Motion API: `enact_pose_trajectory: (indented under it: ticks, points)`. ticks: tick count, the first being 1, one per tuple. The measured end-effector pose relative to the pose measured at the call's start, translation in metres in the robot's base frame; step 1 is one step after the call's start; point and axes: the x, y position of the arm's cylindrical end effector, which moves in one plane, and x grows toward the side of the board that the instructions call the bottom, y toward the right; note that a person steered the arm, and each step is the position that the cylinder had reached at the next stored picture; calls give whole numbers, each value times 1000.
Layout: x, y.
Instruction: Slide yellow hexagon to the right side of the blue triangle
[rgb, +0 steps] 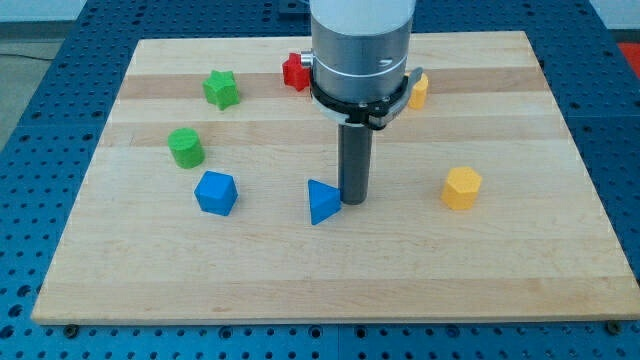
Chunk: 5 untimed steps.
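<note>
The yellow hexagon (462, 187) sits on the wooden board at the view's right, well to the right of the blue triangle (322, 202). The blue triangle lies near the board's middle. My tip (355, 201) rests on the board right beside the blue triangle's right edge, touching or nearly touching it, and about a hundred pixels left of the yellow hexagon. The arm's grey body hangs over the board's top middle.
A blue cube-like block (215, 193) lies left of the triangle. A green cylinder (186, 148) and a green star (221, 89) sit at the upper left. A red block (295, 71) and a second yellow block (418, 91) are partly hidden by the arm. The board (540, 280) has blue table around it.
</note>
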Motion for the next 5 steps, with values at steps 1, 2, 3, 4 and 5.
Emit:
enact_pose_trajectory:
  ticks: [1, 2, 3, 4, 5]
  points:
    - [34, 0]
    - [35, -22]
    - [19, -36]
    - [11, -37]
    - [36, 9]
